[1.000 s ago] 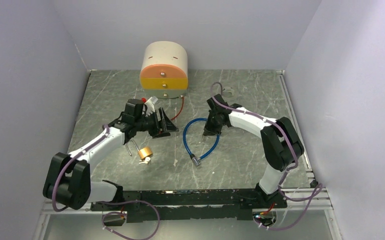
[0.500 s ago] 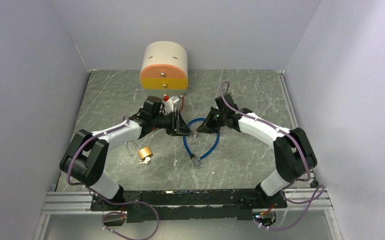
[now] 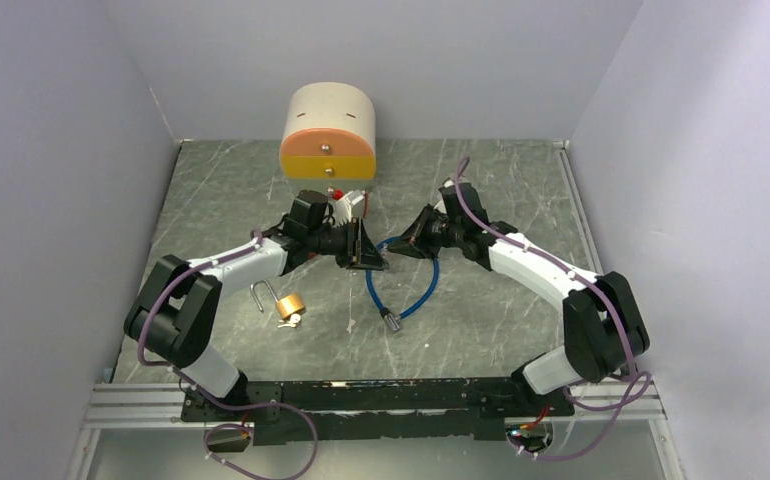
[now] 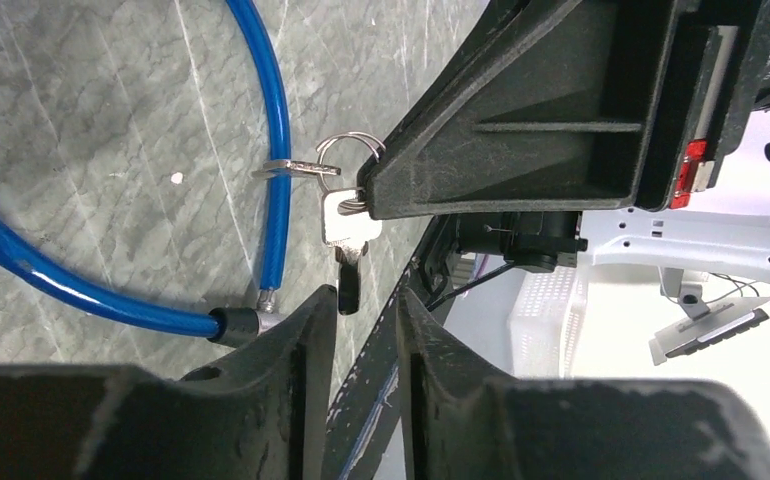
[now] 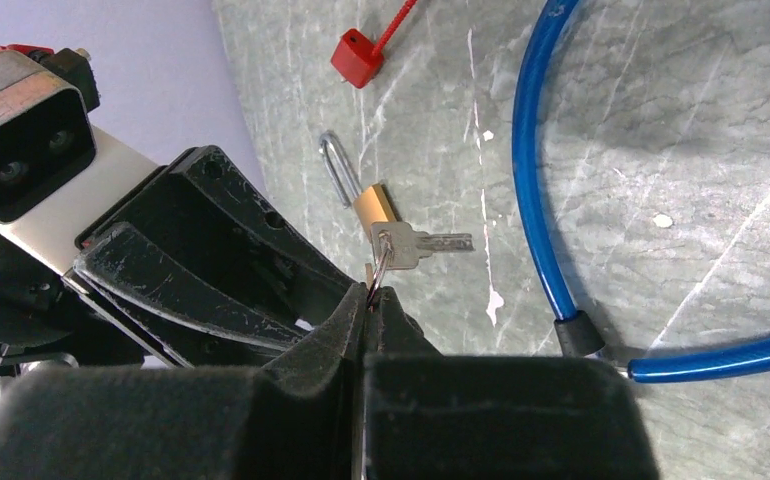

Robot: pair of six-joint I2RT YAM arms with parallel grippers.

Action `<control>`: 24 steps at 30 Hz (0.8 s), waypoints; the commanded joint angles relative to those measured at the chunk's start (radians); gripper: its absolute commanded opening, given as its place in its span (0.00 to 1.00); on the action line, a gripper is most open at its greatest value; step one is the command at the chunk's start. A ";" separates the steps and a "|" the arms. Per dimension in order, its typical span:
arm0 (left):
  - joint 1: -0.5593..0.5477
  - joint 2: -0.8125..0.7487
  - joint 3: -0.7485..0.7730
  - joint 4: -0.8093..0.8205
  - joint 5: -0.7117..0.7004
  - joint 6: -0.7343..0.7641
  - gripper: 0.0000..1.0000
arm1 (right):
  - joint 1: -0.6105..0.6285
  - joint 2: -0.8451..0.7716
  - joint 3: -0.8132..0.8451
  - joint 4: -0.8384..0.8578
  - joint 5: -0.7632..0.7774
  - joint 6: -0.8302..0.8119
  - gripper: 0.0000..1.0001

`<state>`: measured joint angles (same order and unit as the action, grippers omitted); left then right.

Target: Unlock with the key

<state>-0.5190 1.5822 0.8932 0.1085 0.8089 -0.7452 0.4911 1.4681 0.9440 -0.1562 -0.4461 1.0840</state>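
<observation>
Grey marbled table point(image 3: 221, 190) occupied by blue cable lock point(image 5: 519, 170), brass padlock point(image 3: 291, 304), red tag point(image 5: 356, 57), drawer box point(image 3: 328, 130).

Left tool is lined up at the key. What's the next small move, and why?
Probably close the left tool fully on the key. Its hanging end sits between the left fingers with a visible gap beside it, not yet pinched, while the shut right tool holds only the key ring.
</observation>
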 commanded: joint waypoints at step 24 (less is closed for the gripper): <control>-0.007 -0.173 0.168 -0.405 0.022 0.318 0.02 | -0.017 -0.190 0.032 0.060 -0.128 -0.406 0.58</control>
<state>-0.5205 1.4857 1.0039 -0.1417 0.8070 -0.5491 0.4782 1.3445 0.9356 -0.1352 -0.4942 0.8593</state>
